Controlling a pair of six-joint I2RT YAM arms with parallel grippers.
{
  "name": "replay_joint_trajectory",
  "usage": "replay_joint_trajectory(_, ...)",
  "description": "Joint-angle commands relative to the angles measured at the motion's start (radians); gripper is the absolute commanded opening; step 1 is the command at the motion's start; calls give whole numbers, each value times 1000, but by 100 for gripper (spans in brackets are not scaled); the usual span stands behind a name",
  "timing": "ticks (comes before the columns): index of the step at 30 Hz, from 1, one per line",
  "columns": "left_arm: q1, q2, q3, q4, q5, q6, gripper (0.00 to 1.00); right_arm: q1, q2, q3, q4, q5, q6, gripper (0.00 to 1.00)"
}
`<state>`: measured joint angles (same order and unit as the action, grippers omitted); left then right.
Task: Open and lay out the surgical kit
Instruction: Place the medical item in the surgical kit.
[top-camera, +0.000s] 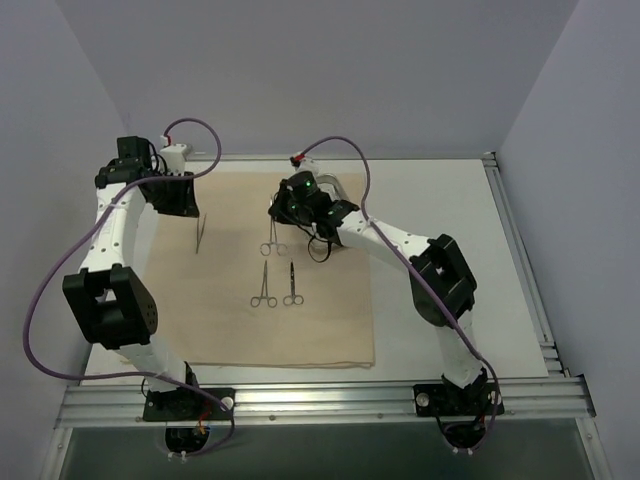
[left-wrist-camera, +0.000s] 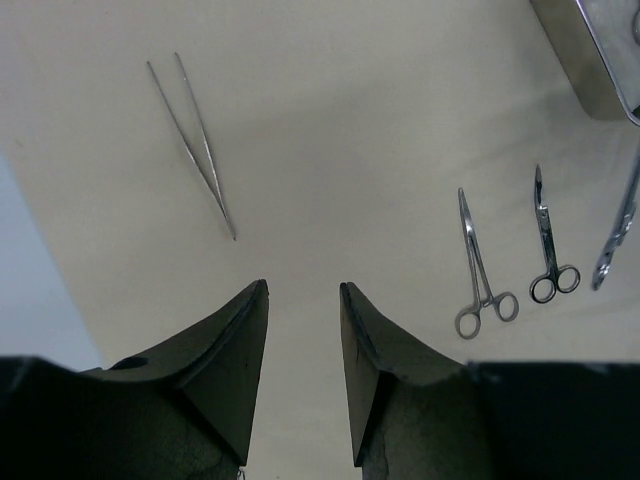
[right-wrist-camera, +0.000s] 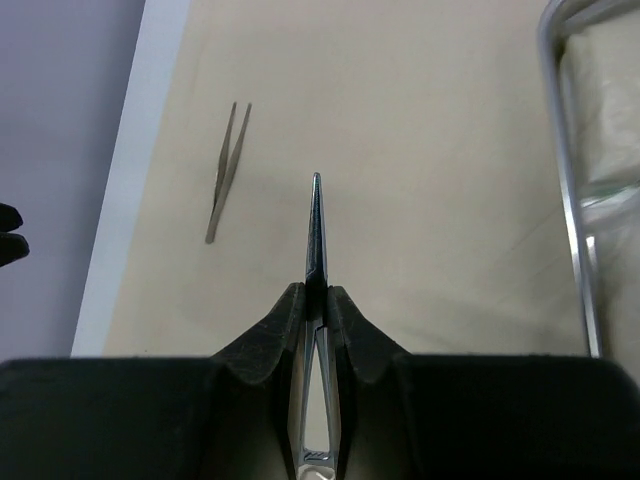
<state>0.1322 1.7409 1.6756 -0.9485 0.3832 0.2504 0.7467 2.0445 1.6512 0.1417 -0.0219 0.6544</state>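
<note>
A forceps was clamped between right fingers above the wrap; left fingers were held half-open, empty, above it.

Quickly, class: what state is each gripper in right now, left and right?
Left gripper: open, holding nothing.
Right gripper: closed on the forceps.

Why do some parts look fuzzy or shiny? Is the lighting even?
Top view: soft, even light, only faint shadows on the beige cloth. Left wrist view: tweezers sharp, the close end effector dark and soft. Right wrist view: steel tray rim blurred with bright glare; held forceps crisp.
</note>
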Motion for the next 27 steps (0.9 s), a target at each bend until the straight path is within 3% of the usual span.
replay_joint_trajectory(1,14,-116,-62,69,-46,-23,44,66,3,8,53,109,158,0)
replay_joint_trajectory(10,37,-241,-171,134,-83,-54,43,256,152,79,-22,231,278,0)
replay_joint_trajectory(18,37,-285,-206,172,-89,-39,44,292,325,288,-135,243,317,0)
replay_joint_trajectory(27,37,-279,-212,174,-81,-23,44,293,390,351,-231,301,315,0)
